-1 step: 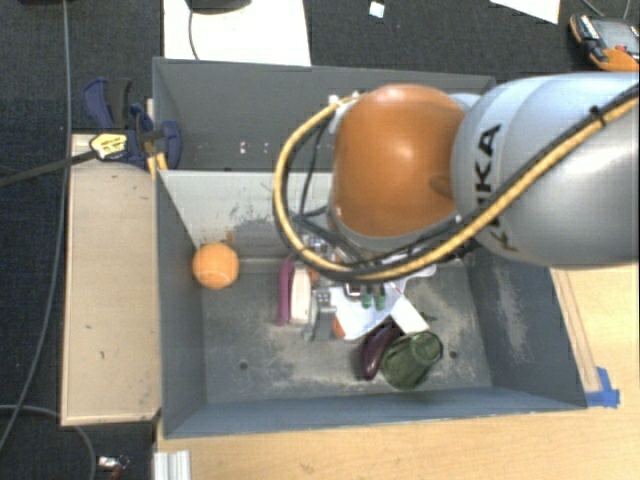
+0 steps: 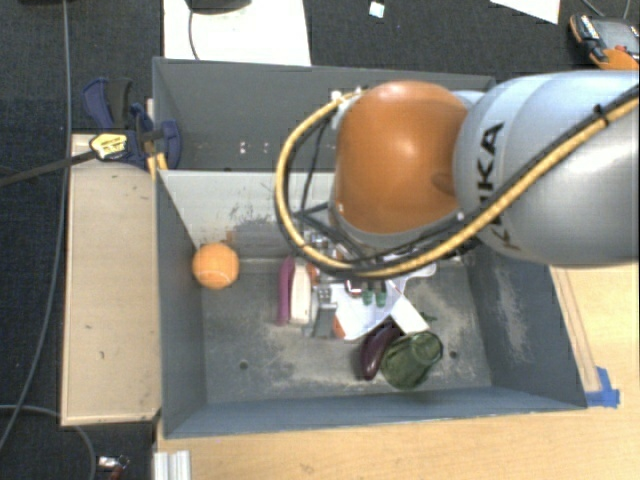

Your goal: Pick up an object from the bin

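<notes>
My gripper [image 2: 323, 310] is low in the middle of the bin, mostly hidden under the arm's wrist. Just to its left, touching or nearly touching it, lies a pink and white block-like thing [image 2: 293, 292], standing on edge. To its right lies a white and orange flat piece [image 2: 372, 315]. In front of that are a dark purple eggplant-shaped thing [image 2: 374, 352] and a dark green lumpy thing [image 2: 412, 359], side by side.
An orange ball [image 2: 215, 265] rests alone near the bin's left wall. The arm with its orange cover and looped cables hangs over the bin's back and right half, hiding the floor there.
</notes>
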Controlling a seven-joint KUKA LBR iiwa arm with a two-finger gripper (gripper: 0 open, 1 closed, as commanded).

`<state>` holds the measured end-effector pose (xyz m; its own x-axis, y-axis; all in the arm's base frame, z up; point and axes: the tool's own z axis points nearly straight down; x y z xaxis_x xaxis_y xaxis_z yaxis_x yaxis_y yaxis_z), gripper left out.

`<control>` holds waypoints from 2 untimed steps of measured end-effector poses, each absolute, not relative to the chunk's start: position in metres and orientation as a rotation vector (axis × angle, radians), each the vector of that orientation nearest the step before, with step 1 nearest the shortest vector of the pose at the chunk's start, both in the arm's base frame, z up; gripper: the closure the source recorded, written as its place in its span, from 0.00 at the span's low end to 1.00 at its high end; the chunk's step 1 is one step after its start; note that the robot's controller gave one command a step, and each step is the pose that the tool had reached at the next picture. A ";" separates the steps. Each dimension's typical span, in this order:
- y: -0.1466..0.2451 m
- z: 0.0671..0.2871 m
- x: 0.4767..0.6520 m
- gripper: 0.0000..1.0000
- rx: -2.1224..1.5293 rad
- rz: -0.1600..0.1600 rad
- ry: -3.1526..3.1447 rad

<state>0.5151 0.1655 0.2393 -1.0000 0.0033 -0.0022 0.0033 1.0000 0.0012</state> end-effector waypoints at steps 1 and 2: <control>0.113 0.147 0.527 0.00 -0.484 0.002 3.100; 0.104 0.155 0.492 0.00 -1.606 0.000 2.696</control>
<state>0.4919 0.1044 0.1546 -0.4761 -0.8794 -0.0026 -0.8794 0.4761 -0.0016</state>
